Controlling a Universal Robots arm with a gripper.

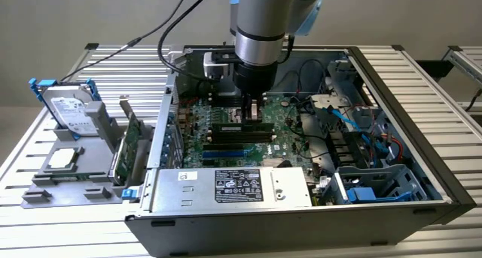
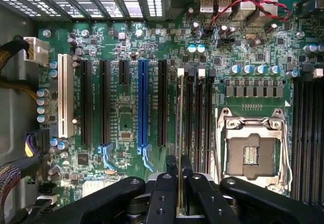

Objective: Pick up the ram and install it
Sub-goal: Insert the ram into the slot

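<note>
- The hand point(image 2: 179, 172) is pressed together on the ram point(image 2: 180, 118), its fingers pinching the stick across its two flat faces.
- The ram hangs edge-on inside the open computer case point(image 1: 421, 151), above the motherboard point(image 2: 126, 118). It runs lengthwise along the memory slots point(image 2: 197, 113) that lie between the black expansion slots and the CPU socket point(image 2: 251, 150).
- Its thin edge lines up with the slot nearest the expansion slots, the one with a white latch at its far end. I cannot tell whether its lower edge touches that slot.
- Judged as a bare circuit-board stick, the ram should be light and stiff, but thin and fragile. It would flex or crack under sideways force, and its chips and contact edge ought not to be squeezed.
- The sound place to hold it is on the flat faces near the upper edge, leaving the contact edge free, as the hand appears to do.
- In the exterior view a hard drive point(image 1: 71, 108) and an expansion card point(image 1: 132, 139) stand in a holder on the surface point(image 1: 421, 60), outside the case on the exterior view's left, well apart from the hand.
</note>
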